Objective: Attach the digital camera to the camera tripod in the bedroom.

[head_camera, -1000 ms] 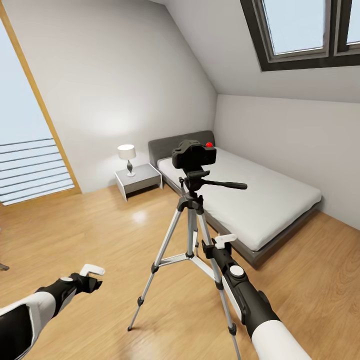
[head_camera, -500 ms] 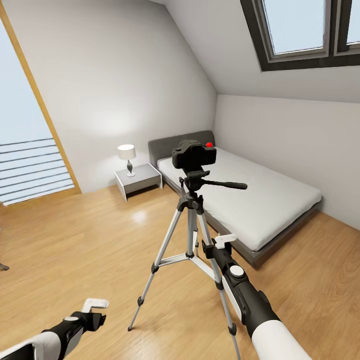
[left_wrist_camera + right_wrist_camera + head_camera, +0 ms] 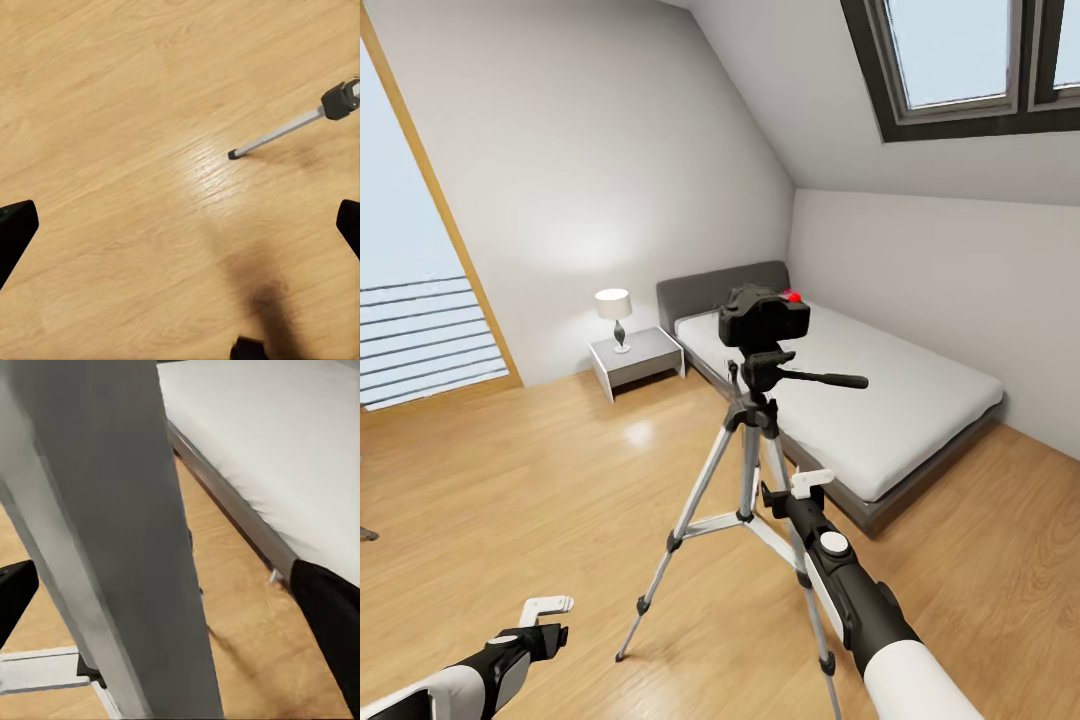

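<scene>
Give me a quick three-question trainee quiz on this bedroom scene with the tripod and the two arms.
1. True or false: the small black boxy camera with a red button sits atop the silver-legged tripod.
2. Which tool is beside a tripod leg: A) left tool B) right tool?
3. Fill in: the white lamp stands on a grey ____.

Key: 1 true; 2 B; 3 nightstand.

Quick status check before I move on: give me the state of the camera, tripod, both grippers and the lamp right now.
camera: mounted on the tripod head, upright, not held.
tripod: standing on the wood floor, legs spread.
left gripper: open, empty, low over the floor.
right gripper: open, right by a tripod leg.
lamp: upright on the nightstand; it looks lit.
</scene>
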{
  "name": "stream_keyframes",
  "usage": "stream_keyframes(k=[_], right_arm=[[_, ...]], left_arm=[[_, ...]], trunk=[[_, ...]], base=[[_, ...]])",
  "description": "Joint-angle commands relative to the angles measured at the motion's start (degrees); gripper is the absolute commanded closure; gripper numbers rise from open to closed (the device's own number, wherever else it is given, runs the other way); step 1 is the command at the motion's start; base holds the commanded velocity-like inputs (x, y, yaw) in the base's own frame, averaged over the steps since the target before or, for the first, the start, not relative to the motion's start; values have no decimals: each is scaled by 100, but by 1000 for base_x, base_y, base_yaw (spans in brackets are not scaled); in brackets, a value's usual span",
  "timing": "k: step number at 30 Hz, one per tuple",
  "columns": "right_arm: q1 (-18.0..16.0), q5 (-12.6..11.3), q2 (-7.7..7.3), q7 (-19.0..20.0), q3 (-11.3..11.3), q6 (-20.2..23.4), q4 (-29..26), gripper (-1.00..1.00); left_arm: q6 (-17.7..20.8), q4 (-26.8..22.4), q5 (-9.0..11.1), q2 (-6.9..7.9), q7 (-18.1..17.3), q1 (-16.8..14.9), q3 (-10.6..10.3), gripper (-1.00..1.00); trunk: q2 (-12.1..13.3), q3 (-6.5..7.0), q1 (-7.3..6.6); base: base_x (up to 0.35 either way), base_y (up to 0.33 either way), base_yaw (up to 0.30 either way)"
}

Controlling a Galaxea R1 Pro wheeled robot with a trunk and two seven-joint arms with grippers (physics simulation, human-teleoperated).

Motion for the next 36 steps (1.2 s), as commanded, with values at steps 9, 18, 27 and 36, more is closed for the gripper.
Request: stream_keyframes(k=[9, 18, 27, 36], right_arm=[[-1, 60, 4, -1, -5, 6, -14, -100], [1, 60, -5, -9, -5, 7, -39, -100], [-2, 60, -7, -17, -5, 7, -47, -100], [-1, 61, -6, -19, -5, 10, -34, -100]], left_arm=[[-10, 4, 35, -8, 4, -3, -36, -100], [-18, 4, 35, -10, 4, -2, -36, -100], [-19, 4, 35, -64, 4, -1, -36, -100], [-19, 4, 35, -101, 4, 1, -36, -100]], trunk=[[-11, -11, 3], [-11, -11, 3], [-11, -11, 3], [-11, -11, 3]], base=[[0, 0, 0], [-131, 0, 0], [-336, 0, 0], [-345, 0, 0]])
